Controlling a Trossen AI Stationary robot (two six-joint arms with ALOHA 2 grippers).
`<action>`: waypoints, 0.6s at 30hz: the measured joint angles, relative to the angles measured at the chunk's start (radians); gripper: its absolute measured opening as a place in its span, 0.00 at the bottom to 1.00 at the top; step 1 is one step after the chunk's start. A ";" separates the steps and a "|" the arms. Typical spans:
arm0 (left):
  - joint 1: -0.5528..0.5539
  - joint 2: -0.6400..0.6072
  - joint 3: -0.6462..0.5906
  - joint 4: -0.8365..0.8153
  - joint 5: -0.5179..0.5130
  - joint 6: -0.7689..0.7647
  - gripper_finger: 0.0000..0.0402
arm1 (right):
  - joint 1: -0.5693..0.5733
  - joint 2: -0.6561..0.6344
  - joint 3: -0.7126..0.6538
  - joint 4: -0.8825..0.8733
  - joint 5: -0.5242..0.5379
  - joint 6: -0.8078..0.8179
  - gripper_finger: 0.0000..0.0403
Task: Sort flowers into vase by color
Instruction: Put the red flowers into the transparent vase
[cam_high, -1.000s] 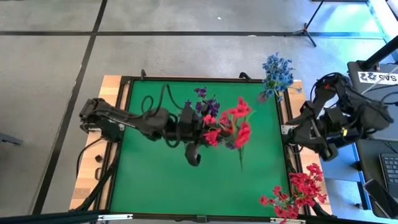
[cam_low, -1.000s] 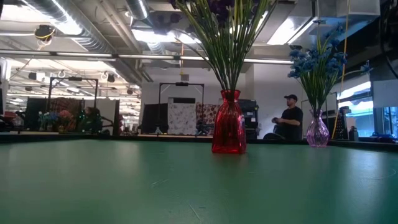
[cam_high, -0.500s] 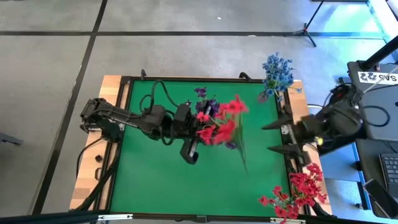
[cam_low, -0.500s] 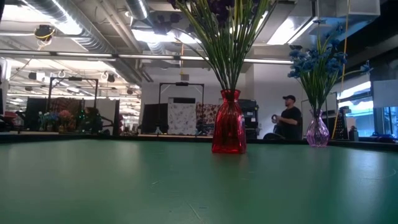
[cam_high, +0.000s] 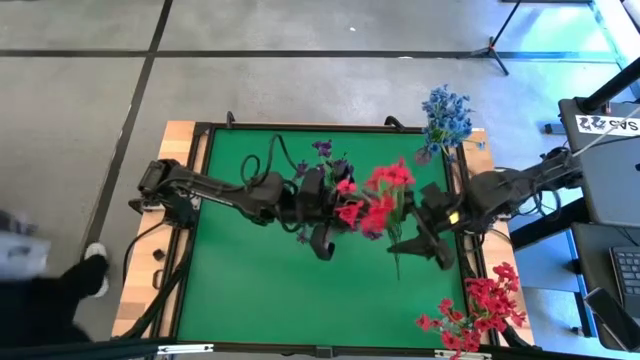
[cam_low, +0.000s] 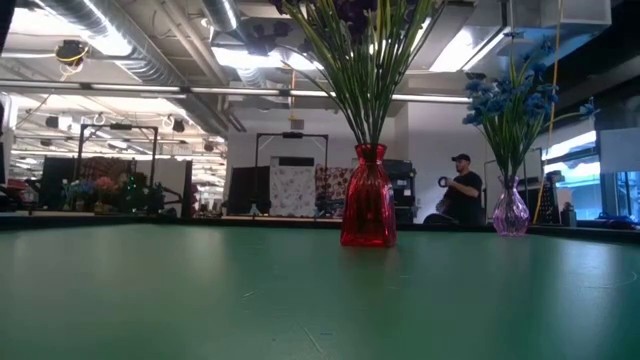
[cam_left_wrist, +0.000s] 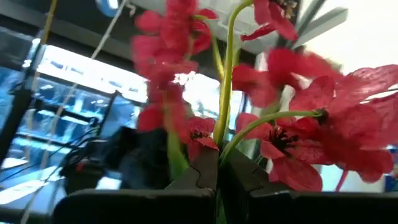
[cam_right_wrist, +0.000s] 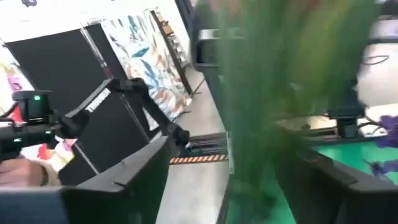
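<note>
from above, the left gripper (cam_high: 340, 212) reaches over the middle of the green table mat (cam_high: 250, 290), closed on a red artificial flower sprig with a thin green stem (cam_high: 380, 205); just behind it rise the purple blossoms (cam_high: 330, 165) of a mixed bunch; the right gripper (cam_high: 428, 235) faces it from the other side, fingers spread wide, the red sprig's stem hanging between them; beyond the right gripper, at the mat's far corner, stands a bunch of blue flowers (cam_high: 446, 115), and at the near corner a bunch of red flowers (cam_high: 480, 305).

at table level, a red glass vase (cam_low: 368, 210) holds a spray of green stems (cam_low: 370, 70), their heads cut off by the frame; a clear lilac glass vase (cam_low: 510, 212) off to one side holds the blue flowers (cam_low: 510, 100); a person (cam_low: 462, 190) stands in the room behind.

from the left wrist, the fingers (cam_left_wrist: 199, 177) clamp the green stem, red blossoms (cam_left_wrist: 311, 118) spreading just ahead.

from the right wrist, the parted dark fingers (cam_right_wrist: 143, 168) bracket blurred green stems (cam_right_wrist: 273, 93).
</note>
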 joint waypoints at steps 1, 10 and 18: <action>0.005 0.001 0.000 -0.006 -0.002 -0.001 0.00 | 0.000 0.007 0.000 -0.002 -0.007 0.008 0.67; 0.017 -0.002 0.000 -0.055 0.059 -0.002 0.00 | 0.000 0.009 0.001 0.004 -0.007 0.044 0.35; 0.017 -0.008 0.000 -0.057 0.152 -0.029 0.00 | 0.001 -0.006 0.002 -0.009 -0.008 0.076 0.17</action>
